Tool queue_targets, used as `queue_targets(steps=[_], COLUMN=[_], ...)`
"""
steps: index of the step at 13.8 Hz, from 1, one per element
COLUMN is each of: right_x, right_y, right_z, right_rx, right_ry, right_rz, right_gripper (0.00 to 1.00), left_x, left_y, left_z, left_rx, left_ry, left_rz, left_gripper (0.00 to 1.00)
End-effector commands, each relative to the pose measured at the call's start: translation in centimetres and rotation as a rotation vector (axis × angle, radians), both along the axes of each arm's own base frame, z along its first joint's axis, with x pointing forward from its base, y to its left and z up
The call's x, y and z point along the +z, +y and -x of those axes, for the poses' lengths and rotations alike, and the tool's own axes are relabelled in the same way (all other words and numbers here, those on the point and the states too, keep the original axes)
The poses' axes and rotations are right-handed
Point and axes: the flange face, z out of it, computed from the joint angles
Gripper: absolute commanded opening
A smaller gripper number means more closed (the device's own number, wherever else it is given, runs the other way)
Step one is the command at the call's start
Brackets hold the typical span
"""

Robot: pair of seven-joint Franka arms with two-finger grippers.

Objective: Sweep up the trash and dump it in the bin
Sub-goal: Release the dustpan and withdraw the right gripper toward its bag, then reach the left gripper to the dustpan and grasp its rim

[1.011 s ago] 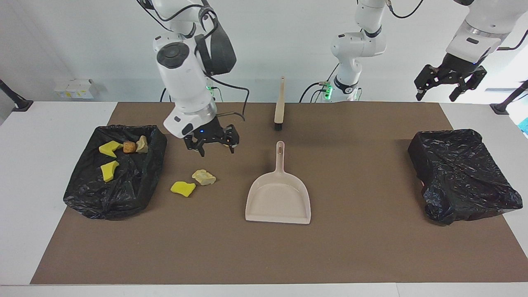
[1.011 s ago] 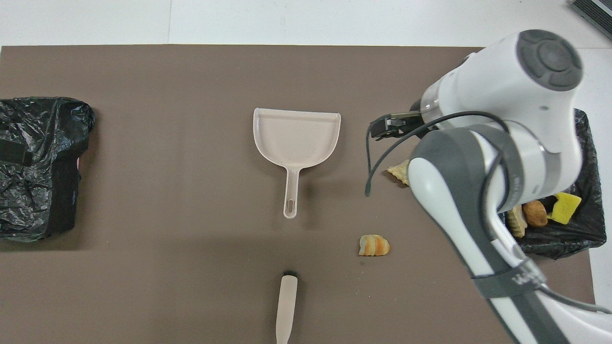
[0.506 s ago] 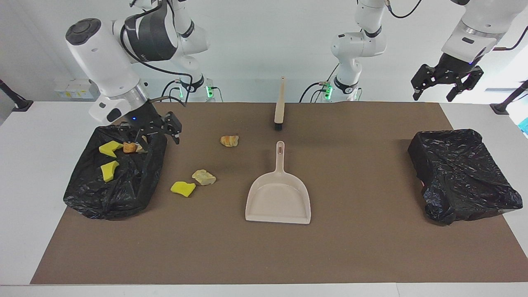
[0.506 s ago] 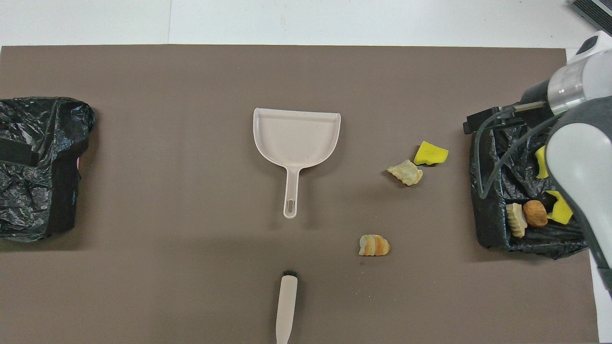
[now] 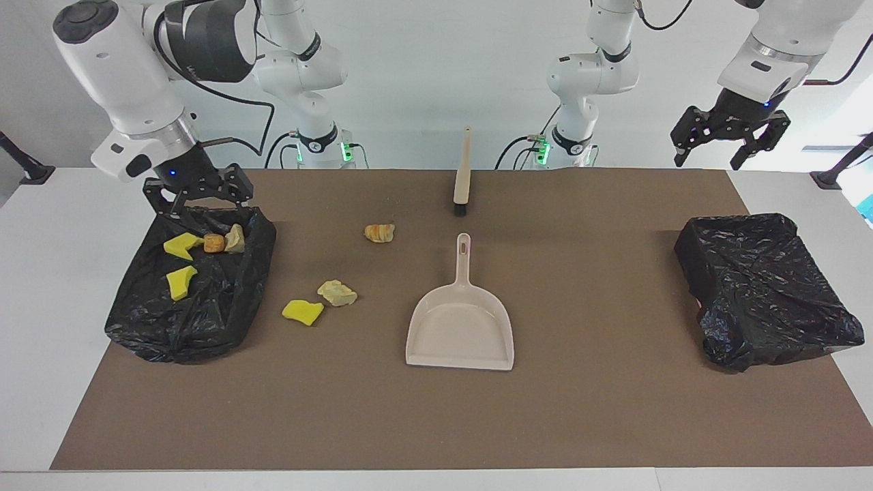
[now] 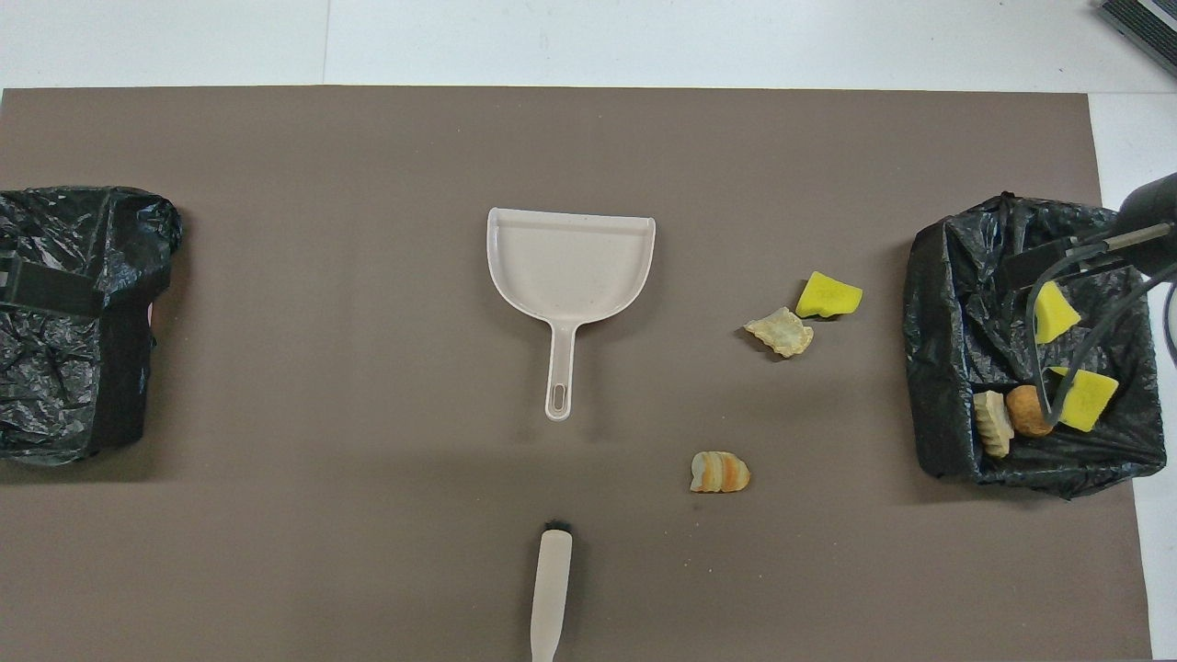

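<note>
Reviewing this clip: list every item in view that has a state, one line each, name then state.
Right gripper: open, empty, over the bin's rim.
Left gripper: open, empty, raised, starting to move.
Bin at the right arm's end: open, holds four scraps.
Bin at the left arm's end: bag crumpled, contents unseen.
Dustpan: flat on the mat, empty.
Brush: lying on the mat, untouched.
Three scraps: loose on the mat.

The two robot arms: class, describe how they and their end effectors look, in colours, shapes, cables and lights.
Both arms are glossy white with rounded segments and dark grey joint caps. The right end effector and the left end effector are black, skeletal, two-fingered, each on a white wrist with a small blue light. Black cables loop along the arms; green lights glow at the bases.
</note>
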Motion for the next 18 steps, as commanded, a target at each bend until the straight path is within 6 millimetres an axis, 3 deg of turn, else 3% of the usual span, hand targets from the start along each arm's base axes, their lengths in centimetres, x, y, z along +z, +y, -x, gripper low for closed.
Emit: queue_targets(steps=[1,2,8,12,13,15,18], right_x=[2.8,4.0,4.0,3.7,3.7,3.9,4.8], right_y=[-0.7,-0.2,0.3,-0.8,0.1,0.0,0.1], right_z=[2.0,2.9,3.3,2.9,2.8,2.9,3.5], right_rx=[-0.058,-0.124,-0.174,-0.200,-0.183,-0.191,-0.267], right_ry=[-0.012,-0.026,-0.001,-0.002,0.000,-0.003,-0.019], right_rz=[0.030,0.028,0.027,0.015,0.015,0.016,0.013], right_gripper=[1.00,1.00,1.00,1.00,1.00,1.00,1.00], left_x=[-1.6,-2.5,-9.0,-12.7,-13.5,-14.9,-18.8], left_y=[-2.5,-4.1,-14.2,-19.2,-20.4,-22.6,-27.0], left_z=[0.5,0.5,2.1,2.8,3.2,3.4,3.3], left_rx=[-0.040,-0.067,-0.097,-0.103,-0.096,-0.110,-0.091], left_ry=[-0.029,-0.026,-0.016,-0.044,-0.048,-0.050,-0.046], left_rz=[-0.001,-0.003,0.008,0.026,0.030,0.038,0.063], left_gripper=[1.00,1.00,1.00,1.00,1.00,1.00,1.00])
